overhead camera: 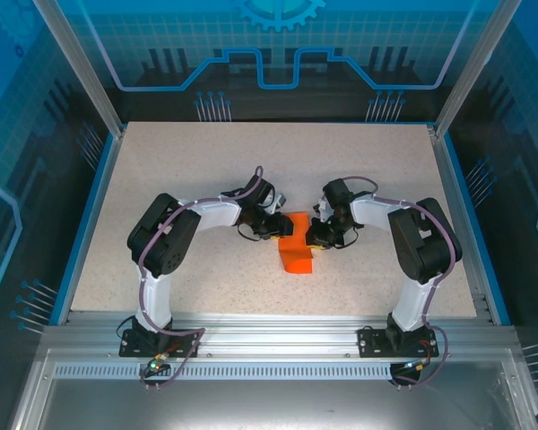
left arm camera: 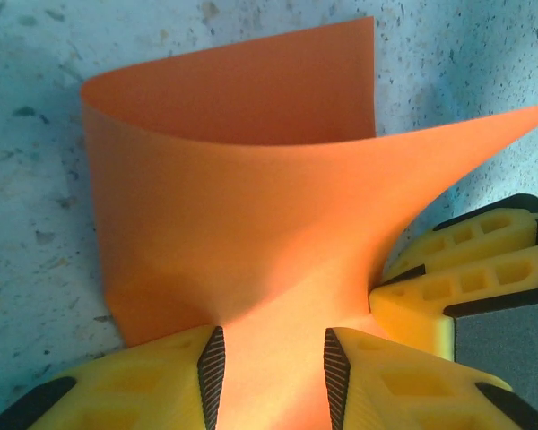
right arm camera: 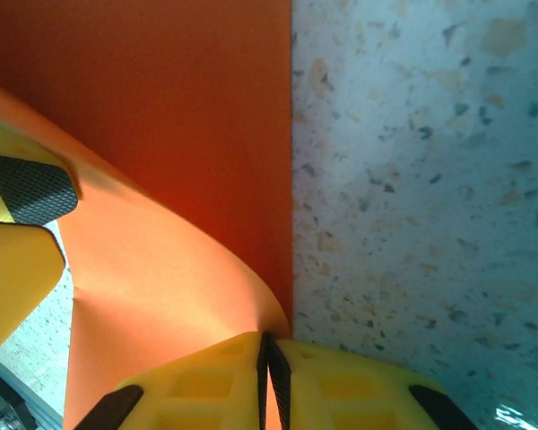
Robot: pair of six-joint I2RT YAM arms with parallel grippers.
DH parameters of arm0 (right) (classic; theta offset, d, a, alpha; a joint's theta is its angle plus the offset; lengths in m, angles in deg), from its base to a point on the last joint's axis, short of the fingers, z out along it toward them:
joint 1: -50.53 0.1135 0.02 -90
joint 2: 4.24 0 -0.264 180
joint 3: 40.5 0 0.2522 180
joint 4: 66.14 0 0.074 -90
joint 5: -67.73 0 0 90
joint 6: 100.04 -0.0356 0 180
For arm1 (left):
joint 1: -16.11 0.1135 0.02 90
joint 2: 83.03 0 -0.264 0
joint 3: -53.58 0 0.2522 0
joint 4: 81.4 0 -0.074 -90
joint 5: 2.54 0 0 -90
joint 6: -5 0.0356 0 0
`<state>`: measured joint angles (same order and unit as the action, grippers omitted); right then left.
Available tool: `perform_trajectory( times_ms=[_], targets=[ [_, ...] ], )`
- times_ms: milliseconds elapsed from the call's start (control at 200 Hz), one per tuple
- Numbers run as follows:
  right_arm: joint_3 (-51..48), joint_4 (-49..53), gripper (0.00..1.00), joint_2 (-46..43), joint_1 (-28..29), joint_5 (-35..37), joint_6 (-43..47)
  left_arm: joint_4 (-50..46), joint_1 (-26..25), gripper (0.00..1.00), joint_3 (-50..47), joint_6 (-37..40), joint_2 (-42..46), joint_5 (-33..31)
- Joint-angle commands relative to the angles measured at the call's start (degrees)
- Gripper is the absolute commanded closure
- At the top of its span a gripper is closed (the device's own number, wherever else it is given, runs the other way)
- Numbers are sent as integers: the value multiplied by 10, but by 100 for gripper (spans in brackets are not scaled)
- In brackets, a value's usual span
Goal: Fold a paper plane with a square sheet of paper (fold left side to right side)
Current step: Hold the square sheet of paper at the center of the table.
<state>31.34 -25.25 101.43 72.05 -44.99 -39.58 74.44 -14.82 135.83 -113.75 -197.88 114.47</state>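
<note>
Midway through the first fold, by the look of it. Near the middle of the table (overhead camera: 206,161), a little toward its near edge: the sheet (overhead camera: 296,248) (left arm camera: 251,224) (right arm camera: 161,134), part flat on the table, part arched over it in a smooth curl. No crease pressed in as yet, no point, no kite shape. Left to do, judging from that: laying edge on edge, flattening, creasing, then every later fold of the plane.

Right gripper (overhead camera: 318,235) (right arm camera: 267,345): closed tight on a sheet edge just above the table, a thin orange line pinched in between. Left gripper (overhead camera: 273,226) (left arm camera: 273,354): jaws apart, low over the table, astride the sheet and not clamped on it.

Thin, plain, matte orange paper, unmarked, bending in a soft arc rather than kinking. Speckled, stone-like beige tabletop. Blocky yellow fingers (left arm camera: 403,385) with hollow cells, tipped with ribbed black pads (left arm camera: 212,376).
</note>
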Motion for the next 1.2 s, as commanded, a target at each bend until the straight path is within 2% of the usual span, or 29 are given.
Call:
perform_trajectory(
  times_ms=[0,160,465,775,1060,1195],
  targets=[
    [-39,-6,85,27,27,50,10,-25,-2,60,-3,4,-16,-29],
    [-21,-14,83,-23,27,1,27,-28,-4,61,-9,5,-16,-33],
    [3,4,85,-66,26,-11,22,-29,-14,61,-11,4,-18,-42],
    [37,-16,86,0,27,-19,13,-31,-15,61,-9,4,-18,-44],
    [47,-3,86,51,26,14,18,-29,-15,60,-7,5,-12,-39],
    [44,18,86,68,26,33,12,-31,-14,58,-4,7,17,-29]
  ],
)
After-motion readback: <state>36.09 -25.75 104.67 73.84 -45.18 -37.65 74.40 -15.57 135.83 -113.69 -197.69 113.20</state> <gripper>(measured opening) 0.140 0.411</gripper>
